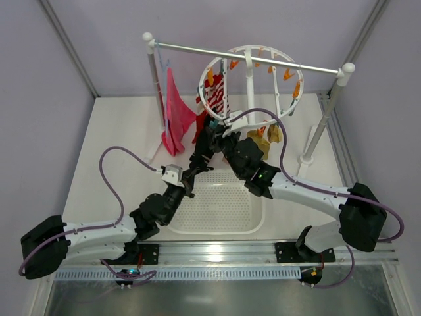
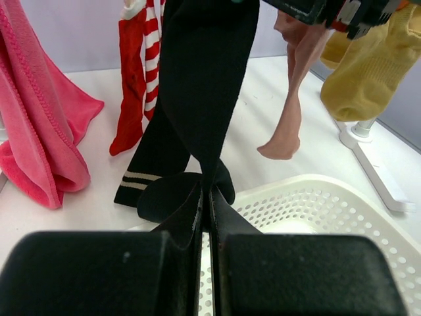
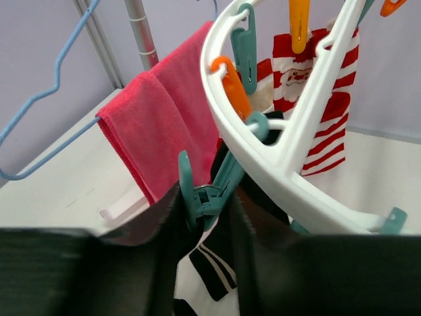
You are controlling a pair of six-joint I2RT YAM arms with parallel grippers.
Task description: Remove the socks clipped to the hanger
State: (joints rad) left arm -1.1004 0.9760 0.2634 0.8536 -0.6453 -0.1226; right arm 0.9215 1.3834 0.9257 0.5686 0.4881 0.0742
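Note:
The white ring hanger [image 1: 253, 85] with orange and teal clips hangs from the rack rail; it also shows in the right wrist view [image 3: 276, 151]. A black sock [image 2: 204, 79] hangs from it. My left gripper [image 2: 206, 201] is shut on this sock's lower end, above the basket. My right gripper [image 3: 205, 204] is closed around the teal clip [image 3: 210, 191] that holds the black sock at the ring's rim. A second black sock with white stripes [image 2: 154, 168], a red-and-white striped sock [image 2: 141, 72], a pale pink sock [image 2: 293, 99] and mustard socks [image 2: 368, 66] hang clipped nearby.
A magenta-pink cloth [image 1: 176, 112] hangs on a blue wire hanger [image 3: 46, 99] at the left of the rack rail [image 1: 263, 59]. A white perforated basket [image 1: 253, 220] sits below the socks. The rack's white foot [image 2: 371, 161] stands at the right.

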